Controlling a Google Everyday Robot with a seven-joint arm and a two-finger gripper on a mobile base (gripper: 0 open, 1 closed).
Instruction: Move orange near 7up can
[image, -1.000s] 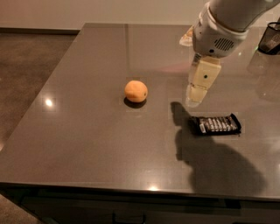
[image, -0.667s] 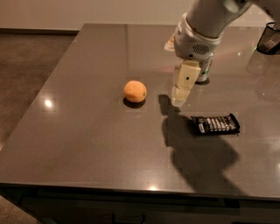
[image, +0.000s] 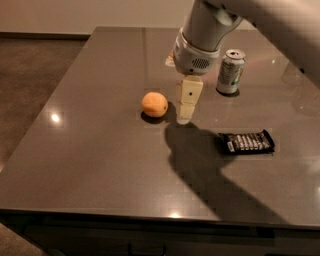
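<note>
The orange (image: 154, 104) sits on the dark grey table (image: 100, 150), a little left of its middle. The 7up can (image: 230, 71) stands upright at the back right, silver and green with a silver top. My gripper (image: 185, 117) hangs down from the white arm just right of the orange, its cream fingers (image: 188, 99) well above the table top and a small gap away from the fruit. The gripper holds nothing. The can is behind and to the right of the gripper.
A flat black snack wrapper (image: 247, 142) lies on the table at the right, in front of the can. The arm's shadow falls across the table's front right. The table's left edge drops to a brown floor (image: 30, 100).
My gripper has moved left and lower, from above the wrapper's area to right beside the orange. The can, hidden before, now shows behind the arm. The orange has not moved.
</note>
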